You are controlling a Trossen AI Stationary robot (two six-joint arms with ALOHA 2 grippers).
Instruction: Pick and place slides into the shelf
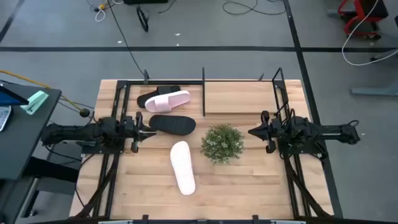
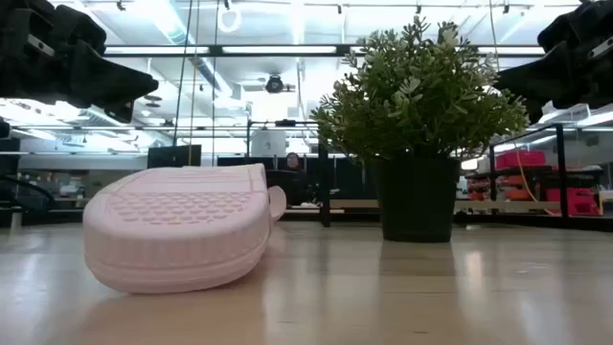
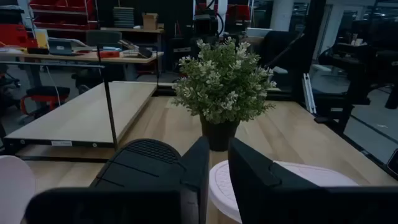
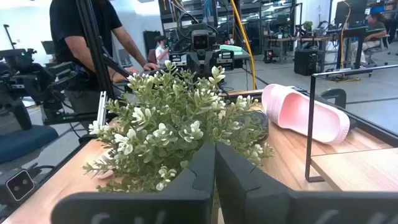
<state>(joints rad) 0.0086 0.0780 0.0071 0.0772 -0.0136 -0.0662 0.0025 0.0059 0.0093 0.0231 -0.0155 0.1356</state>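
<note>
Slides, four open-toe sandals with wide straps, are spread over the pale wooden plank surface [image 1: 249, 180]. One pale pink slide [image 1: 168, 100] lies in the left half of the shelf [image 1: 204, 93], a low rack of thin black metal bars along the far edge, and a black slide [image 1: 157, 94] lies partly under it, touching it. A second black slide [image 1: 172, 124] lies just in front of the shelf on the bare wood. The other pale pink slide [image 1: 183, 167] lies sole-up nearer the front, left of a small green bushy plant in a dark pot [image 1: 222, 142]; the low view shows its ribbed sole [image 2: 177, 240] close by.

The left claw [image 1: 147, 125] hangs just beside the heel of the loose black slide, apart from it; its fingers [image 3: 198, 168] stand a narrow gap apart and hold nothing. The right claw [image 1: 252, 132] waits to the right of the plant, its fingers [image 4: 200, 171] nearly together and empty. A person in a dark shirt [image 4: 84, 37] stands beyond the surface.
</note>
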